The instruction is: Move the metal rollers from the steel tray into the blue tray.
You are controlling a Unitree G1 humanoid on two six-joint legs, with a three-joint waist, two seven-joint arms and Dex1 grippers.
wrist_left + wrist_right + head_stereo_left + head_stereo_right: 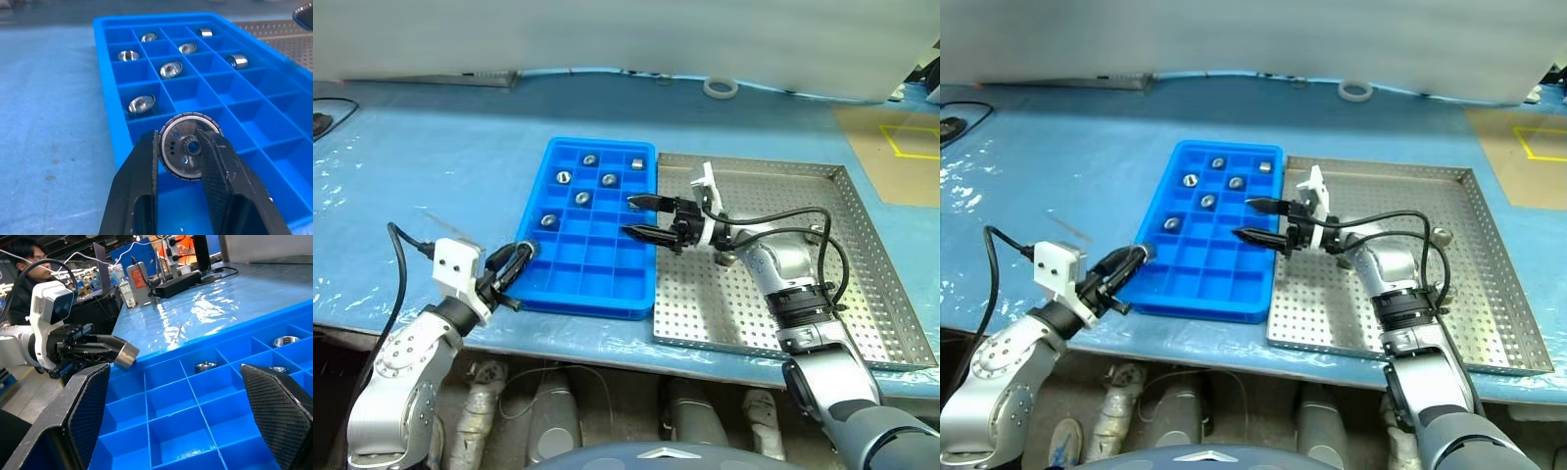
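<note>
Plainly, the small shiny silver metal roller (190, 153) pinched between the two black fingers of the left gripper (182, 161) is a stiff, solid piece, probably heavy for its size and slick on its polished skin, so a firm squeeze across its rim, as it is held now, looks the safest hold. It is a short stubby cylinder with a finely ridged edge, a flat face with a few small holes and a dark central bore. Held thus, it hangs just over the near left corner of the bright blue rectangular plastic tray (607, 284) with its grid of square compartments, not yet set in a cell. Seven more rollers (583, 197) already sit singly in compartments in the far half of the blue tray. The right gripper (642, 217) hovers with its fingers spread wide and nothing between them, over the blue tray's right edge, where that tray lies just beside the large silver-grey perforated steel tray (862, 255). A few more rollers seem to rest on the steel tray, well apart from the blue tray.
</note>
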